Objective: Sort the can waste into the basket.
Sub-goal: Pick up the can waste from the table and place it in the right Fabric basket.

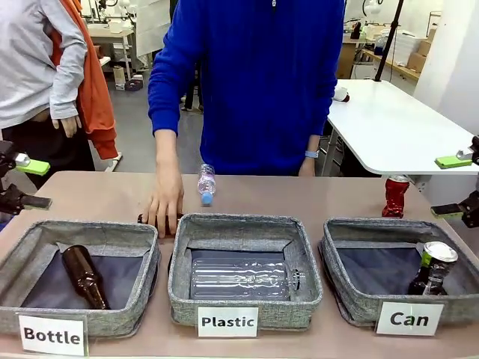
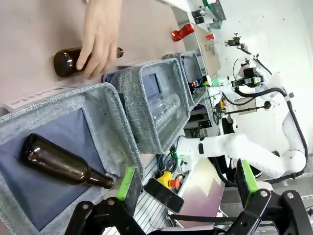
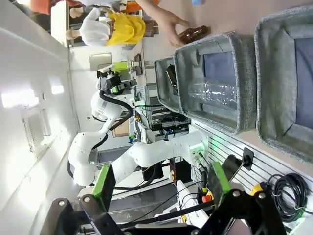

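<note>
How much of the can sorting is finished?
About half. Done: the dark can already sits in the Can basket. In hand: nothing; the robot's left hand and right hand are both open and empty, off to the sides. Left: the red can stands on the table behind that basket.

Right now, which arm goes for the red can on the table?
Right. The red can stands behind the Can basket, beside the open right gripper; the left gripper is across the table.
</note>
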Available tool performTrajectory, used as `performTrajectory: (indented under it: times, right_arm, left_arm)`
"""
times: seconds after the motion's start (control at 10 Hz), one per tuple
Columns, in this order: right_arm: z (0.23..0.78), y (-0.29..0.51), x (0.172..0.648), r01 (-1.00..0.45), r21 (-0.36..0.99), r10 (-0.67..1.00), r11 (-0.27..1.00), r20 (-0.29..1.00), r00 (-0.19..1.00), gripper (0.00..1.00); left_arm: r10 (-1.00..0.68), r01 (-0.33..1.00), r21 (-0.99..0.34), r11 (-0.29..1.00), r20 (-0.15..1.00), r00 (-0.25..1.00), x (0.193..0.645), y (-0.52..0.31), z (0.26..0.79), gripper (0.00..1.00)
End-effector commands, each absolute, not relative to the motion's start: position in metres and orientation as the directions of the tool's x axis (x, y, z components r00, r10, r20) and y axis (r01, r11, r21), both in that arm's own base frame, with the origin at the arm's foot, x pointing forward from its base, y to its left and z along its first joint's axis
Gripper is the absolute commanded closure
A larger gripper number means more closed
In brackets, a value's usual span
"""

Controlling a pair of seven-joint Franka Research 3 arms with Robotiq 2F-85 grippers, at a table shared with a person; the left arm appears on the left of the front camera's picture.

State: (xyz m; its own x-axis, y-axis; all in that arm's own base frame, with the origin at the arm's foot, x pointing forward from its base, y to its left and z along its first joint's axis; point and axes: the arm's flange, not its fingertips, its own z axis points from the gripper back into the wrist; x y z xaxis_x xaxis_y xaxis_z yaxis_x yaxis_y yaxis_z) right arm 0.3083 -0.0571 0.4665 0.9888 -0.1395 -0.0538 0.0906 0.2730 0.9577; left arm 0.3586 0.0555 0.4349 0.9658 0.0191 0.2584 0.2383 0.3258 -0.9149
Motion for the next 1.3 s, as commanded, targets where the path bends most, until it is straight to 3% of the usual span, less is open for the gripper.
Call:
performTrajectory:
  times: [0.0,0.4,0.5,0.7,0.8,1.0,1.2]
  right_arm:
    - [0.467,-0.055,0.307,0.097,0.959,-0.131,0.267,-0.063,0.989,0.0]
    - [0.466,-0.057,0.308,0.091,0.958,-0.139,0.273,-0.054,0.989,0.0]
    - [0.478,-0.05,0.309,0.016,0.913,-0.151,0.408,0.05,0.987,0.0]
    - [0.487,-0.045,0.341,-0.046,0.61,-0.247,0.791,0.388,0.888,0.0]
    - [0.486,-0.055,0.356,-0.081,0.47,-0.175,0.879,0.475,0.862,0.0]
    - [0.48,-0.079,0.372,-0.029,0.233,-0.123,0.972,0.607,0.785,0.0]
    - [0.48,-0.1,0.369,0.141,0.273,-0.284,0.952,0.608,0.741,0.0]
  left_arm:
    - [0.016,0.236,-0.917,0.32,0.255,0.967,0.356,0.062,0.434,0.0]
    - [0.016,0.236,-0.917,0.32,0.255,0.967,0.356,0.062,0.434,0.0]
    - [0.016,0.236,-0.917,0.32,0.255,0.967,0.356,0.062,0.434,0.0]
    - [0.016,0.236,-0.917,0.32,0.255,0.967,0.356,0.062,0.434,0.0]
    - [0.016,0.236,-0.917,0.32,0.255,0.967,0.356,0.062,0.434,0.0]
    - [0.016,0.236,-0.917,0.32,0.255,0.967,0.356,0.062,0.434,0.0]
    - [0.016,0.236,-0.917,0.32,0.255,0.967,0.356,0.062,0.434,0.0]
